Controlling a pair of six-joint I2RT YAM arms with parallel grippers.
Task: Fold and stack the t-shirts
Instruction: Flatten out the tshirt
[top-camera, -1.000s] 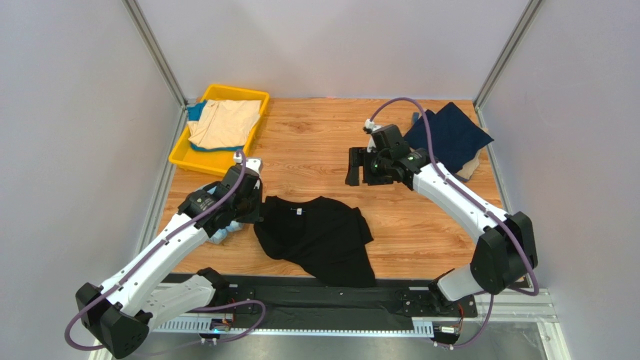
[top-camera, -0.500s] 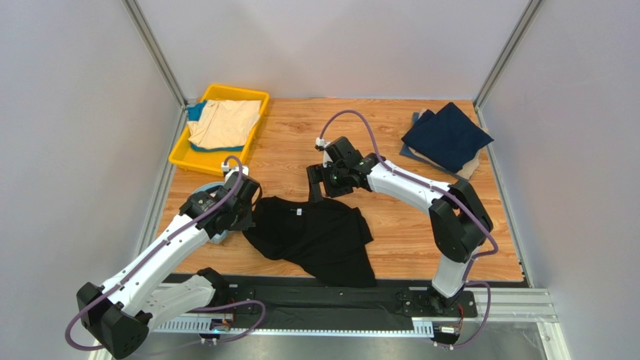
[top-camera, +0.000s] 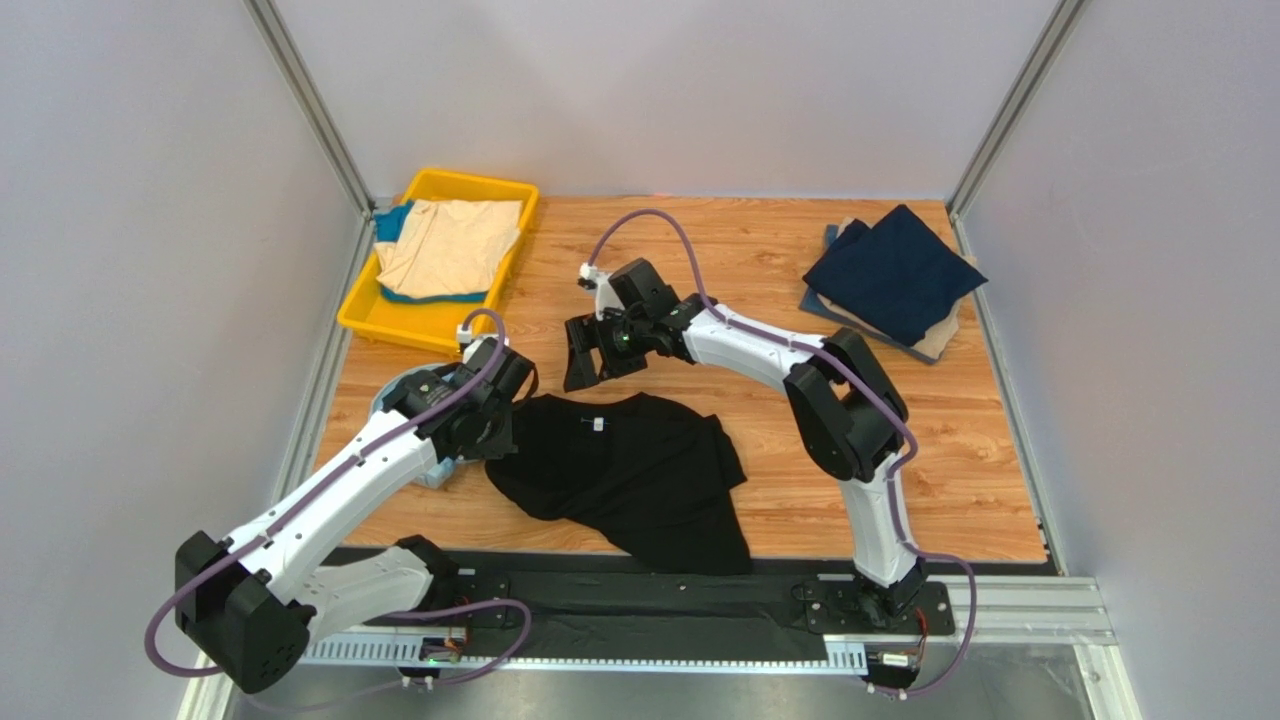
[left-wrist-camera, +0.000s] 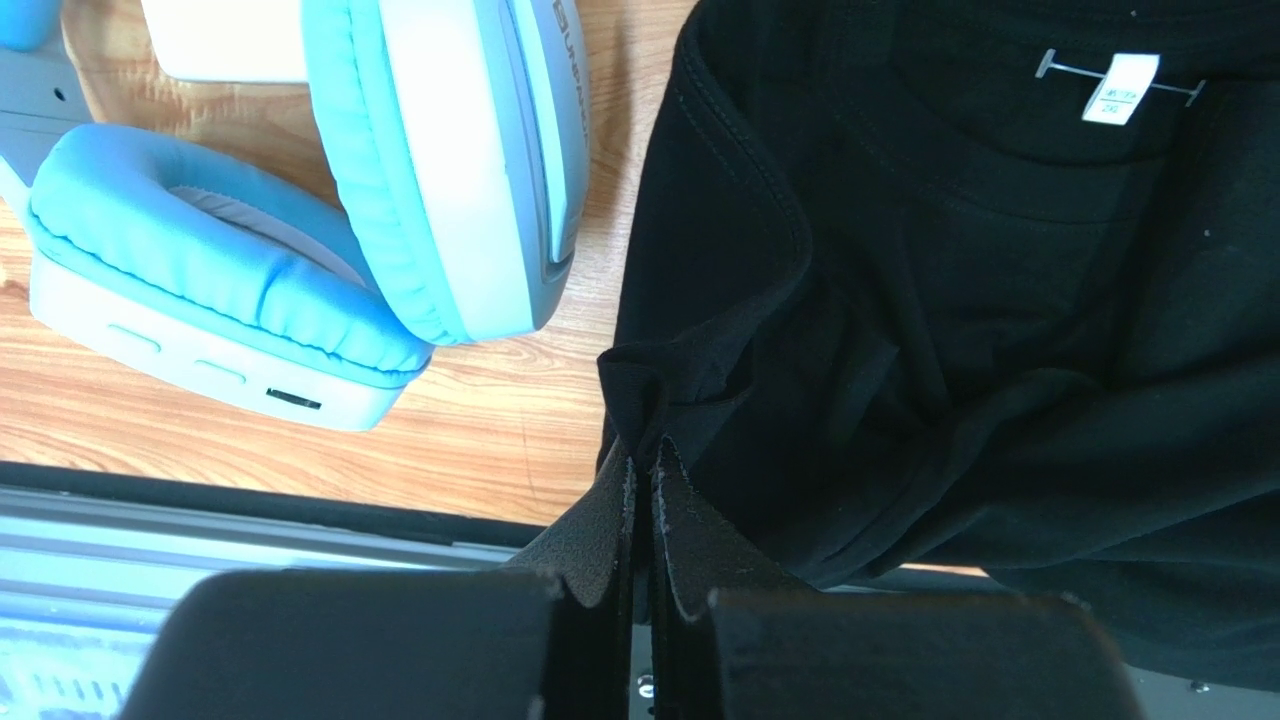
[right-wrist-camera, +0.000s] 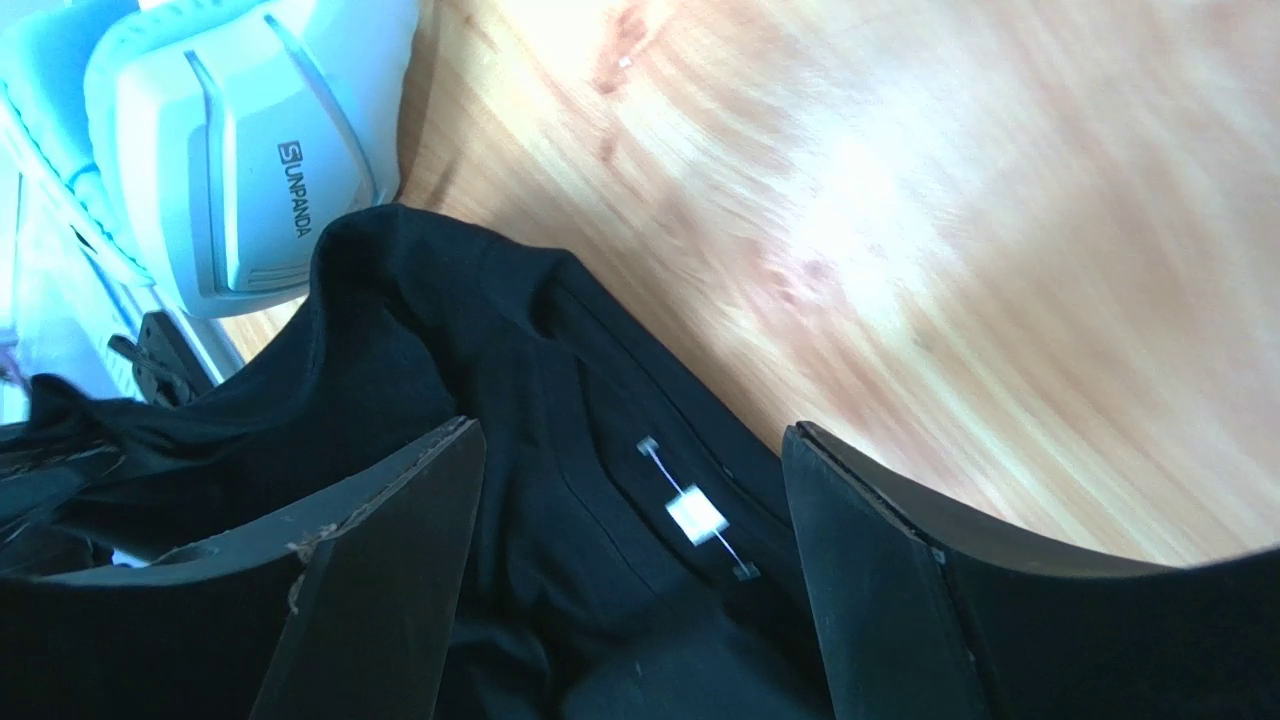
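R hand (right-wrist-camera: 631, 435), fingers spread wide and holding nothing, has swung from navy stack (top-camera: 897, 270) to over black shirt (top-camera: 646, 473) collar, mid-table (top-camera: 819, 450). L hand (left-wrist-camera: 643, 488) clenched on shirt's left edge, beside headphones (left-wrist-camera: 301, 225). Assessment: two-hand spread-out likely next; folding not begun.

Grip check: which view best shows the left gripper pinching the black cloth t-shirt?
Left wrist: the left gripper is shut on a fold of the black cloth t-shirt. Top external hides it under the arm; right wrist shows mainly the collar.
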